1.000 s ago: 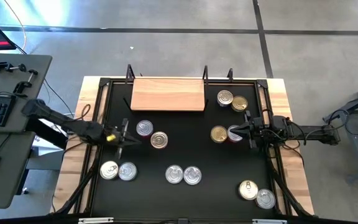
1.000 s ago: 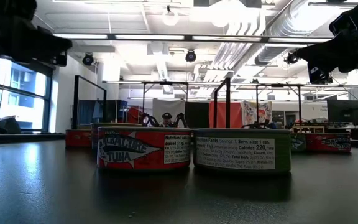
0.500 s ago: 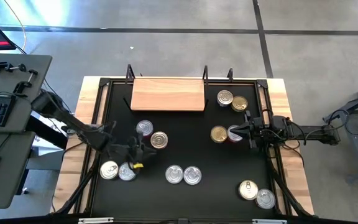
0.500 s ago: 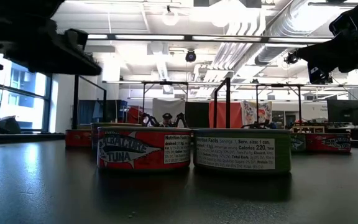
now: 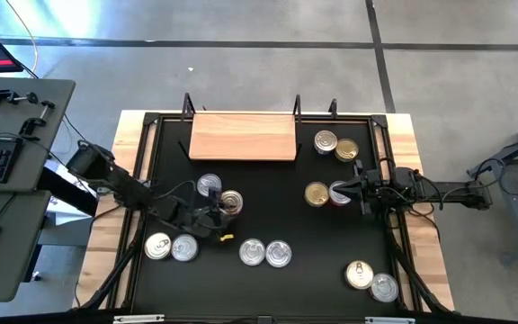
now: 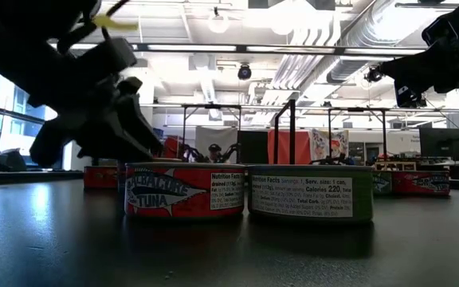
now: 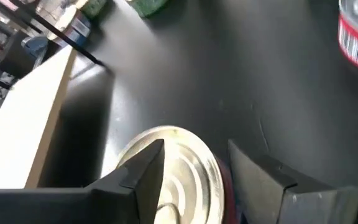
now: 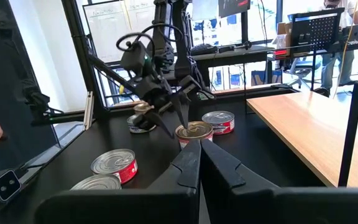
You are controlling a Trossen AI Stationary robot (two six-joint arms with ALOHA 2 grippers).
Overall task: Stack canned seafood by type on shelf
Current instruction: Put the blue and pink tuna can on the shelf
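Note:
Round flat tins of canned seafood lie scattered on the black table. The light-brown wooden shelf [image 5: 243, 137] lies at the far edge. My left gripper [image 5: 223, 212] is open and slants down over a silver-topped, red-sided tin [image 7: 180, 163] left of the table's middle. One finger stands over the top of that tin [image 5: 231, 202] and the other just outside its rim, also seen in the right wrist view [image 8: 193, 130]. I cannot tell whether they touch it. My right gripper [image 8: 197, 155] is shut and waits level at the right side [image 5: 360, 191], next to a red-sided tin [image 5: 340, 193].
Another tin [image 5: 209, 185] stands just beyond the left gripper's tin. Pairs of tins lie at the near left [image 5: 171, 247], near middle [image 5: 266, 254], near right [image 5: 371, 281] and far right [image 5: 335, 145]. A gold-topped tin [image 5: 317, 193] sits right of the middle. A black frame rail [image 5: 147, 162] borders the table.
My left gripper has swung from the table's left side toward the middle and come down, tipping its fingers downward, and now stands over the silver-topped tin. The tins and my right arm have kept still.

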